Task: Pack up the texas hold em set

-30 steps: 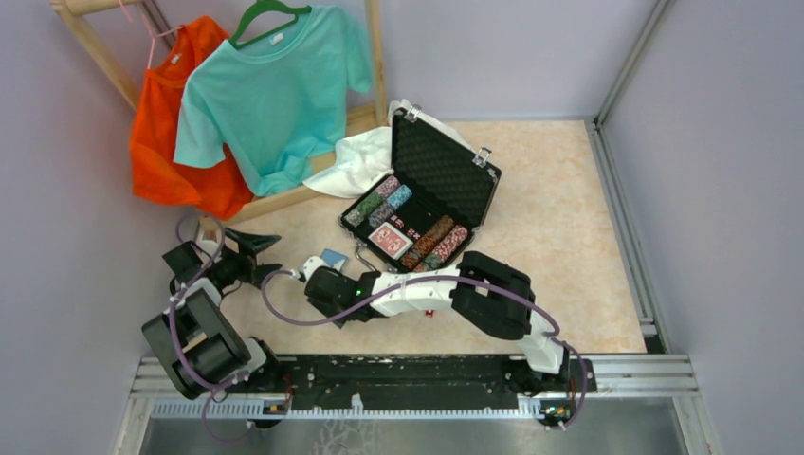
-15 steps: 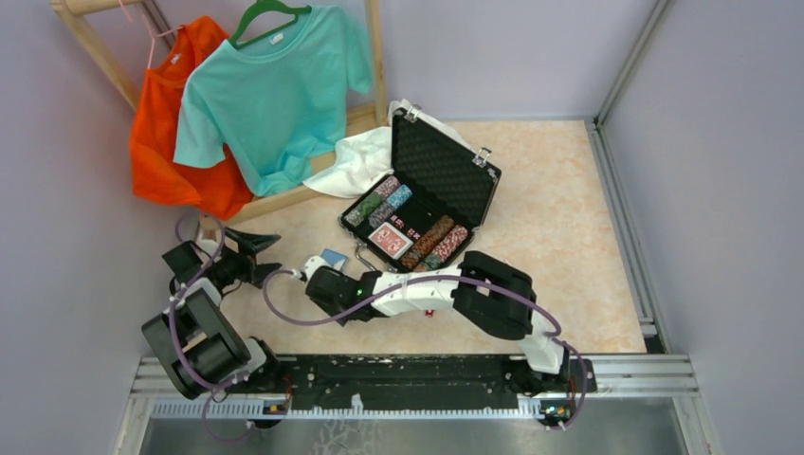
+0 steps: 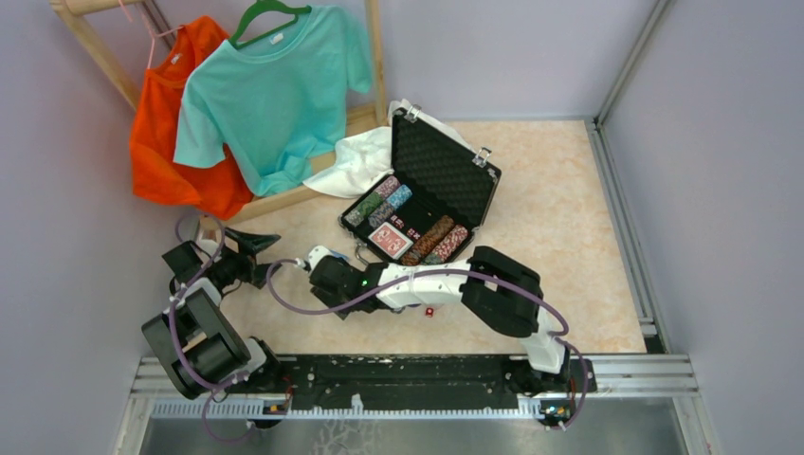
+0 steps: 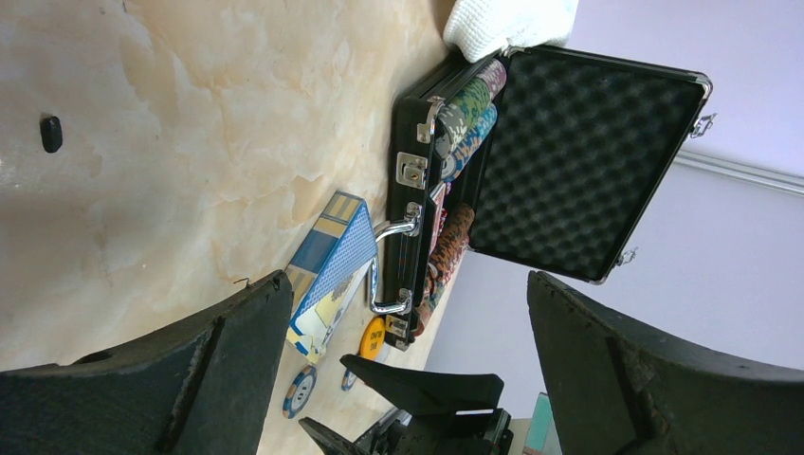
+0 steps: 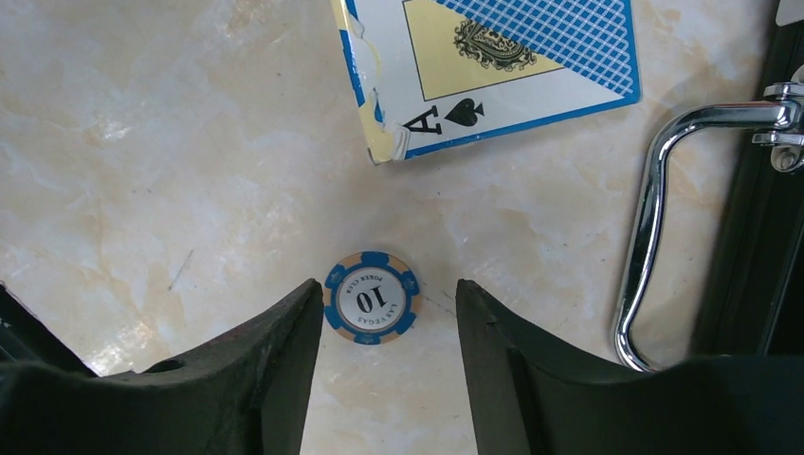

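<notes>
Blue-edged poker chip (image 5: 371, 297) marked 10 lies flat on the marble-patterned table (image 5: 142, 142), directly below the right gripper (image 5: 389, 289) and between its two fingers. Being round, it has no long axis to line up with. We see the jaws partly open and straddling the chip, gripping nothing. Just beyond lies the blue card deck (image 5: 493, 66), and beside it the chrome handle (image 5: 654, 209) of the open black case (image 3: 441, 166). The right arm reaches leftward across the table front, wrist pointing down at a slant; we judge it the nearer arm. The left gripper (image 4: 408, 280), folded back at the left, gapes wide and empty, facing the case.
</notes>
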Robot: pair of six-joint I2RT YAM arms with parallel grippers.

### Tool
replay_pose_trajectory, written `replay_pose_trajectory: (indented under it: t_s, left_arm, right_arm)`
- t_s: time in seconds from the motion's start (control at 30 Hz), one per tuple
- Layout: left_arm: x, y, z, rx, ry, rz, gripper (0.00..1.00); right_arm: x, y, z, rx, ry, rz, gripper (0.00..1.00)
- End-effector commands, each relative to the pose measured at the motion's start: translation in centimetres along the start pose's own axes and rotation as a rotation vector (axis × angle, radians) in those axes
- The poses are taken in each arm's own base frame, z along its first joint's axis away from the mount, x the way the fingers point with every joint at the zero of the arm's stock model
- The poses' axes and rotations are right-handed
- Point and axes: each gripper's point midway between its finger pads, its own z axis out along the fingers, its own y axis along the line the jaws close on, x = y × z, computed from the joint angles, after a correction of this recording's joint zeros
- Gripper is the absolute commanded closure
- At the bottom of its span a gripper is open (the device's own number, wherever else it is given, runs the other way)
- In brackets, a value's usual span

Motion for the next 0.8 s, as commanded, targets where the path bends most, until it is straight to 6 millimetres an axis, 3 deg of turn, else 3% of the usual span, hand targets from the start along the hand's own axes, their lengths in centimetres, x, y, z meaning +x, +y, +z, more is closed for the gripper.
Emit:
replay_pose_trajectory:
  t_s: [0.0,0.4,0.77]
  left_arm:
    - [0.5,-0.2,0.0,0.023,0.019,0.010,0.02]
    - [0.5,-0.2,0.0,0.029,0.022,0.005,0.02]
    - [0.6,-0.2,0.1,0.033,0.029,0.002,0.02]
  right_arm:
    - [-2.1,-0.2,-1.6,-0.015,-0.051,0.011,0.43]
    - [1.6,0.9,-0.2,-0.018,0.029,-0.005,0.42]
    - [1.6,1.6,0.5,-0.013,0.060,-0.026,0.45]
